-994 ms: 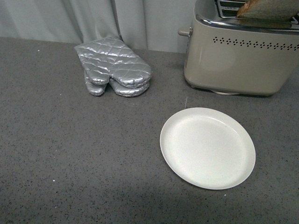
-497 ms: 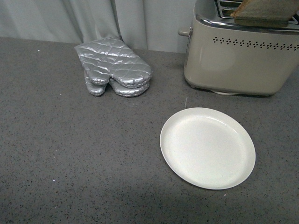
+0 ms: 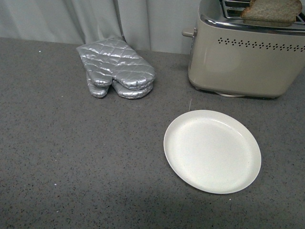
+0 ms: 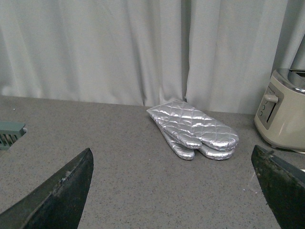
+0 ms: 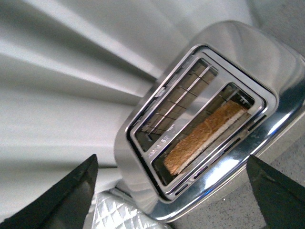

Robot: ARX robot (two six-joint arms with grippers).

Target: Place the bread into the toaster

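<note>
The beige toaster (image 3: 243,62) stands at the back right of the counter, and its chrome top (image 5: 209,129) fills the right wrist view. The bread (image 3: 270,9) stands in the near slot, its brown top sticking up above the rim; seen from above, the slice (image 5: 205,138) sits inside that slot. The other slot is empty. My right gripper (image 5: 171,191) hangs open above the toaster, holding nothing. My left gripper (image 4: 174,186) is open low over the counter, with nothing between its fingers. Neither arm shows in the front view.
A white plate (image 3: 212,150) lies empty in front of the toaster. A pair of silver quilted oven mitts (image 3: 116,68) rests at the back near the grey curtain (image 3: 71,19); the mitts (image 4: 193,129) lie ahead of the left gripper. A small grey-green item (image 4: 10,134) sits at the counter's edge.
The bread has sunk and straightened in the near slot; a second ago it leaned tilted over the toaster's top.
</note>
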